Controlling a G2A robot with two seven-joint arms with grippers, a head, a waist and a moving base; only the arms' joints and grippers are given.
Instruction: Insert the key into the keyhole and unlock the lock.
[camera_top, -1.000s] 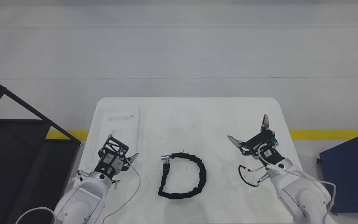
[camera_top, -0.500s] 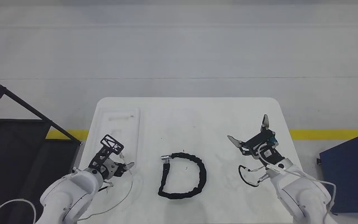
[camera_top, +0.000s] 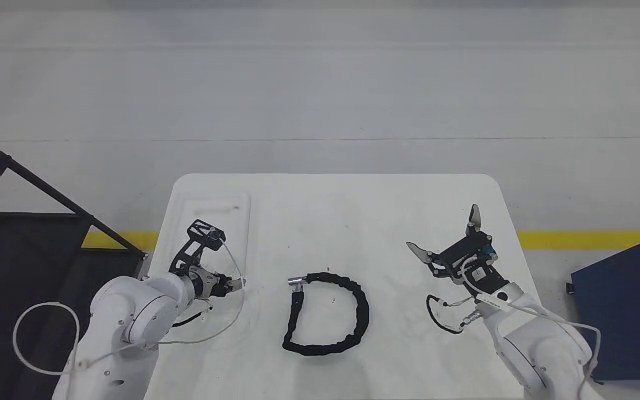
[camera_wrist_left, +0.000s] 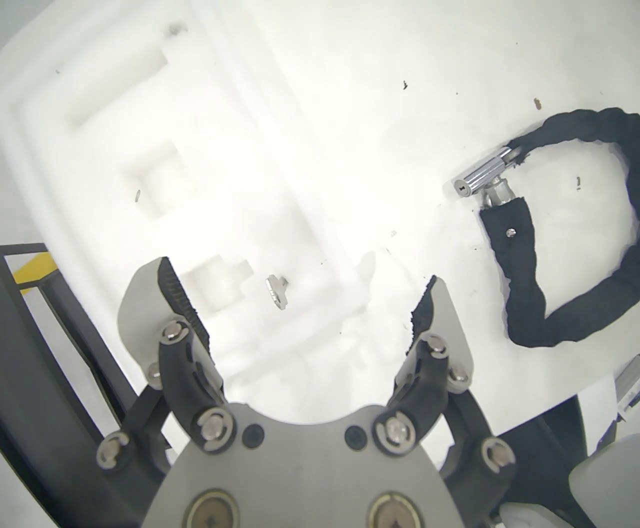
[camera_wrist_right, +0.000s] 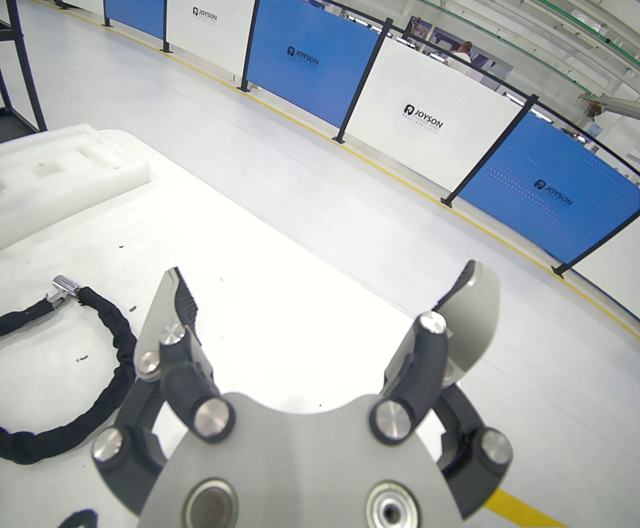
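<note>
Lying along the left side of the white table (camera_top: 400, 210) is a white foam tray (camera_top: 212, 215) with several cut-out recesses. The left gripper (camera_top: 222, 260) is hanging over the near end of this tray, its fingers spread wide and gripping nothing. In the left wrist view the same gripper (camera_wrist_left: 300, 290) is showing both ridged fingertips (camera_wrist_left: 172, 287) well apart, and the small metal key (camera_wrist_left: 276, 291) is standing upright in the foam tray (camera_wrist_left: 100, 150) between them, just beside one of the recesses. Neither fingertip is touching it.

Near the middle of the table, the chain lock (camera_top: 335, 312) is resting in a loose D-shaped loop, its black fabric sleeve curving round to the right. Its shiny metal cylinder (camera_top: 296, 284) is sitting at the loop's upper left end, nearest the tray. From the left wrist the cylinder (camera_wrist_left: 482, 176) is pointing its keyhole (camera_wrist_left: 460, 189) toward the tray side, and nothing is sitting in the slot. The chain lock (camera_wrist_left: 520, 280) is lying well apart from the key.

Further right, the right gripper (camera_top: 445, 232) is hovering over the right part of the table, well apart from the lock. Its own wrist view is showing this gripper (camera_wrist_right: 325, 280) with the jaws wide apart and carrying nothing, with the chain lock (camera_wrist_right: 120, 350) lying off to one side on the table.
</note>
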